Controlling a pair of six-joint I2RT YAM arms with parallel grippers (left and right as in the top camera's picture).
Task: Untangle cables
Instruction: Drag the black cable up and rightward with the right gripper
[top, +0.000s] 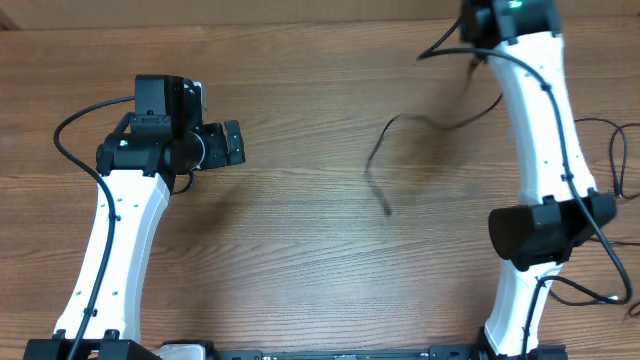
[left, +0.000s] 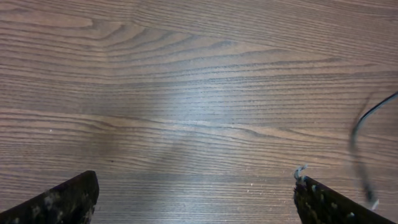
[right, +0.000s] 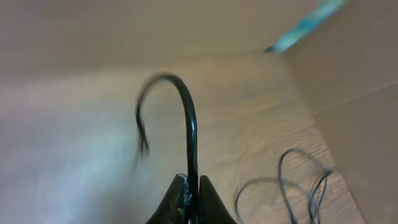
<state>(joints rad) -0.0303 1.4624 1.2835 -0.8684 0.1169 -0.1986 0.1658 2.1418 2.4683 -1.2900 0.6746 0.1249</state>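
My right gripper is shut on a thin black cable, which arcs up from the closed fingers and drops to a blurred free end at the left. In the overhead view this cable hangs from the right gripper at the far right and trails down to a small plug above the table's middle. At the left, my left gripper faces the cable from a distance. Its fingers stand wide open with bare wood between them. The same cable is a blurred streak at the right edge of the left wrist view.
More thin black cable loops lie on the wood by the table's right edge, also seen beside the right arm. A brown board wall with a blue tape strip rises behind them. The thick arm wire curls at the left arm.
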